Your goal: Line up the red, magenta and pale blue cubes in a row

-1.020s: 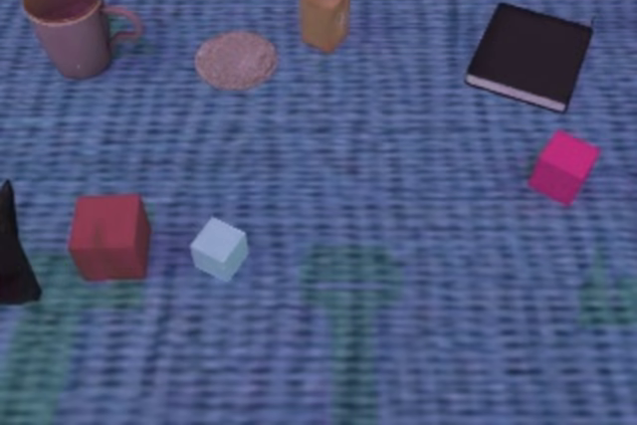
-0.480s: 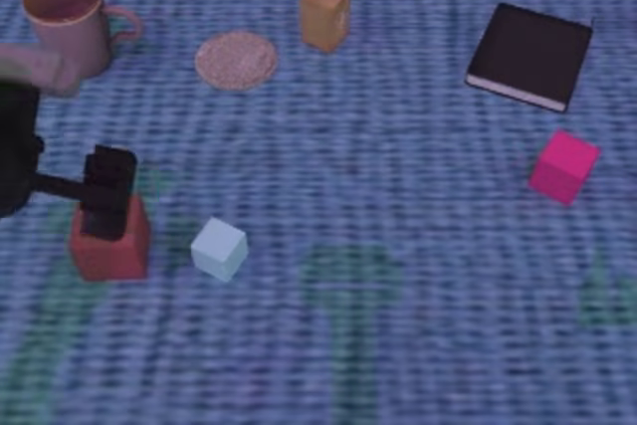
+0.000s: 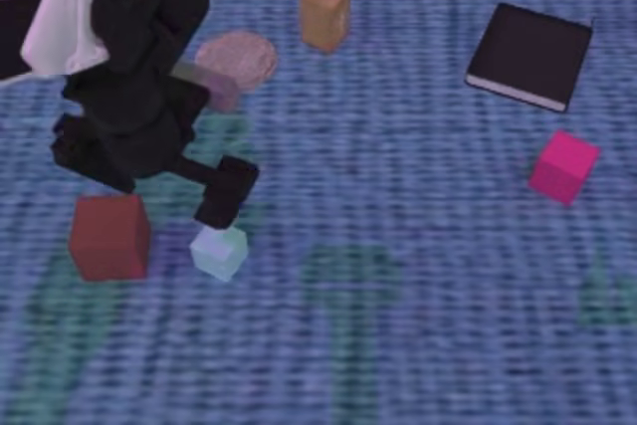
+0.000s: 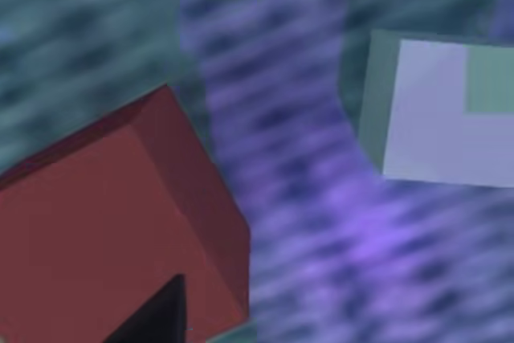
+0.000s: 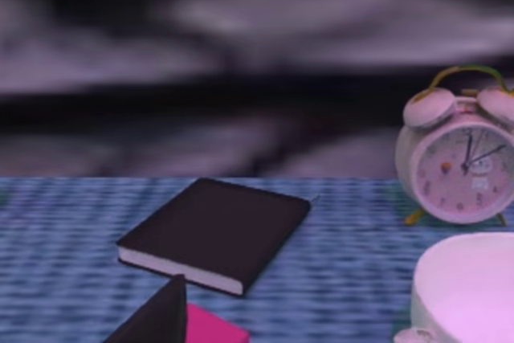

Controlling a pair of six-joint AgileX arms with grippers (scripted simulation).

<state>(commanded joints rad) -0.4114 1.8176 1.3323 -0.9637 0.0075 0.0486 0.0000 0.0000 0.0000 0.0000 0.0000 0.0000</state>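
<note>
Fingers on your left gripper point(image 3: 221, 208), state unclear, hang just over the small pale icy-blue matte cube point(image 3: 219, 252), which sits slightly turned beside the squared-up large dull-red matte cube point(image 3: 109, 236); the bright magenta-pink cube point(image 3: 563, 166) lies far right.

My left arm reaches in from the top view's left, its claw point(image 3: 221, 208) lowered (pointing downward).

Red cube point(image 3: 109, 236) near table point(image 3: 398, 345) left edge, blue cube point(image 3: 219, 252) just right of it. Magenta cube point(image 3: 563, 166) near right edge, book point(image 3: 530, 55) behind it. Block point(image 3: 325, 13), coaster point(image 3: 239, 55) along far edge.
</note>
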